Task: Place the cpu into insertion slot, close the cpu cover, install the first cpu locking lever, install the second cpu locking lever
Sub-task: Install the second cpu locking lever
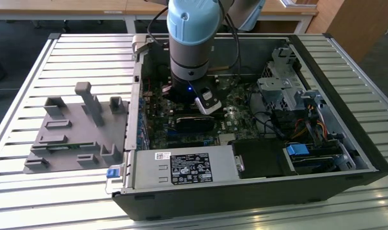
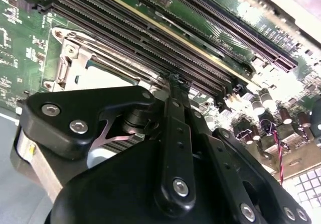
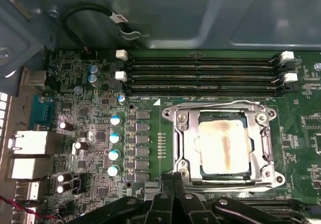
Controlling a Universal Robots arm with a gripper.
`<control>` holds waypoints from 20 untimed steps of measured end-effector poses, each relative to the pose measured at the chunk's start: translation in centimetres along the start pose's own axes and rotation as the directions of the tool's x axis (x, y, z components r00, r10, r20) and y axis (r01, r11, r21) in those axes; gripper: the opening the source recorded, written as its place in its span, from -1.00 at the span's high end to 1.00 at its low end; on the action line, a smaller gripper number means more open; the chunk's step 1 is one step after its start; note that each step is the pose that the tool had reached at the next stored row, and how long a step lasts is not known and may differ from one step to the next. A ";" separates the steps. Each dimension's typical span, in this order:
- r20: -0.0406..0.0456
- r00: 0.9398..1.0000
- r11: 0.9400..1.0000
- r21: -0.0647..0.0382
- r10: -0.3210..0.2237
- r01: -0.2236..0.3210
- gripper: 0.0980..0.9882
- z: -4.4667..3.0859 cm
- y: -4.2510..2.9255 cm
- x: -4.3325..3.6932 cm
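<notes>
— Slatted metal table (image 1: 53,52) carrying what?
— An open computer case (image 1: 347,143) with its green motherboard (image 3: 90,148), and a grey fixture (image 1: 73,129) at the exterior view's left.
— And the chip?
— The cpu (image 3: 223,146) lies in the insertion slot (image 3: 192,142); the cpu cover (image 3: 183,133) lies down around it.
— The gripper (image 2: 175,83)?
— Fingers pressed together, holding nothing, just beside the socket.

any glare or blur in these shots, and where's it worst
In the exterior view, strong light washes out the slatted table near the front edge. In the first wrist view the cpu is sharp, its metal top pale and bright under the light with a brownish stain. In the second wrist view the gripper looms dark close to the lens, and the cpu cover glints.
</notes>
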State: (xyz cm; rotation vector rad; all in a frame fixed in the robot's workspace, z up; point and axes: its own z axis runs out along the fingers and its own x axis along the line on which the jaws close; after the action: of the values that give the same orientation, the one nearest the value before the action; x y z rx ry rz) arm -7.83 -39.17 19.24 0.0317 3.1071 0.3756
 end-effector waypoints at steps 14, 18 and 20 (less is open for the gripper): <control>0.000 1.000 1.000 -0.003 0.000 0.000 0.98 -0.66 0.17 0.09; 0.000 1.000 1.000 -0.003 0.000 0.000 0.98 -1.32 0.33 0.08; 0.000 1.000 1.000 -0.003 0.000 0.000 0.98 -1.64 0.41 0.08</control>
State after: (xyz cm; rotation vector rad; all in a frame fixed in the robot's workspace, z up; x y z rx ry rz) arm -7.92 -39.16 20.93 0.0318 3.1067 0.3797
